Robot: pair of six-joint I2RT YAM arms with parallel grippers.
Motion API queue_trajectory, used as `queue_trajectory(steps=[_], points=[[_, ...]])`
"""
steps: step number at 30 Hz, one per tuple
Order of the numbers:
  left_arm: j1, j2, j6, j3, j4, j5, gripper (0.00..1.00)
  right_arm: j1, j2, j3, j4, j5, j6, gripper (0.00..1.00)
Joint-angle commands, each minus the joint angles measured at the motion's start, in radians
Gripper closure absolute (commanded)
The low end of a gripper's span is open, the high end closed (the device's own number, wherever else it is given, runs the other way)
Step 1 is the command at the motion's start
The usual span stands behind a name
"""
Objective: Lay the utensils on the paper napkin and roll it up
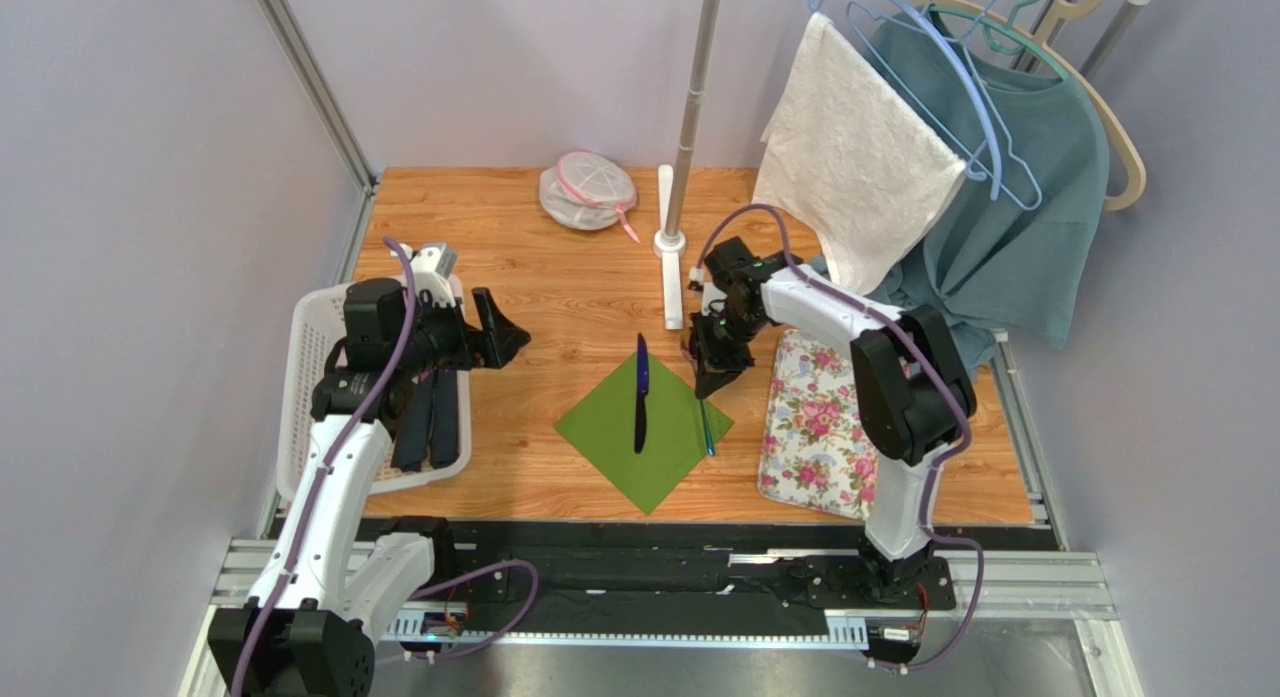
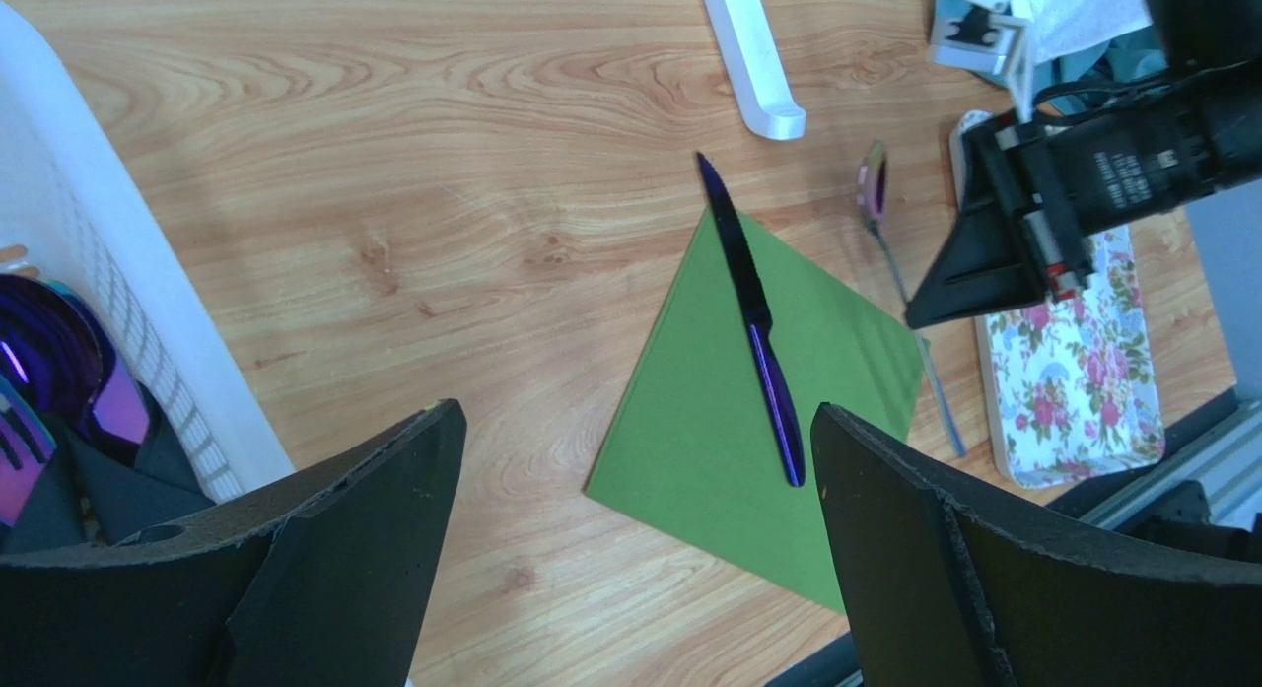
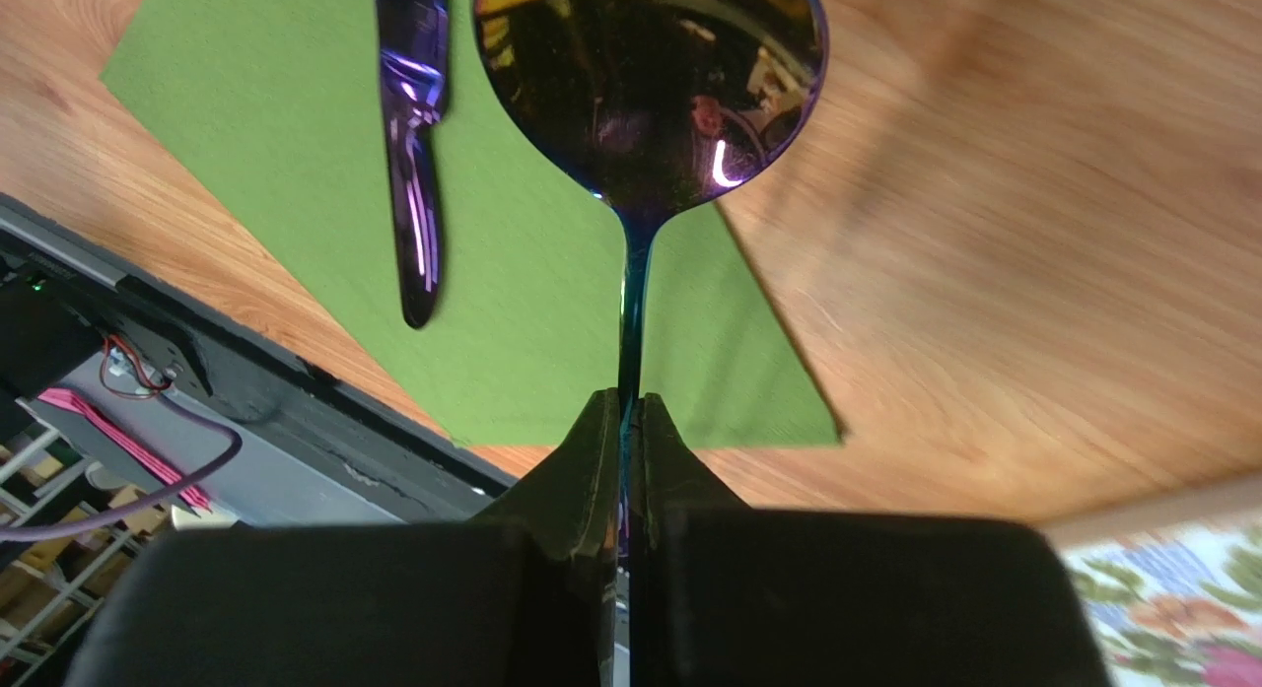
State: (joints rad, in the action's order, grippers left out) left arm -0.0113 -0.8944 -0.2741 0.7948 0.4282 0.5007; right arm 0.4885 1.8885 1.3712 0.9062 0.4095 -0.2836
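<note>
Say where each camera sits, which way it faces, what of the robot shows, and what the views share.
Top external: above and behind the bases, looking down on the table; both arms show.
Left wrist: on the left arm, looking down over the napkin toward the right arm; its open jaws frame the bottom.
Right wrist: low over the napkin, looking along the spoon held in its shut jaws.
Shared: all three show the knife lying on the napkin.
</note>
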Motion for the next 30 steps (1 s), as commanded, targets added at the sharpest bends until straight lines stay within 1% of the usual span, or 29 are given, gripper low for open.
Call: queue_trajectory(steps=[1,6,13,19,30], points=[[0.005,-0.001,-0.03,-0.003,-0.037,0.029,0.04,0.07,0.049,0.09,-0.076,-0.032,-0.089,1.0],[0.004,-0.011,-0.033,-0.005,-0.045,0.03,0.04,0.101,0.106,0.135,-0.098,-0.07,-0.146,1.0],[0.004,-0.017,-0.042,-0.005,-0.054,0.029,0.04,0.117,0.193,0.207,-0.096,-0.069,-0.193,1.0],[0.005,-0.014,-0.04,-0.011,-0.052,0.027,0.04,0.122,0.228,0.249,-0.087,-0.057,-0.207,1.0],[0.004,-0.009,-0.04,-0.017,-0.055,0.022,0.02,0.124,0.279,0.267,-0.079,-0.028,-0.227,1.0]])
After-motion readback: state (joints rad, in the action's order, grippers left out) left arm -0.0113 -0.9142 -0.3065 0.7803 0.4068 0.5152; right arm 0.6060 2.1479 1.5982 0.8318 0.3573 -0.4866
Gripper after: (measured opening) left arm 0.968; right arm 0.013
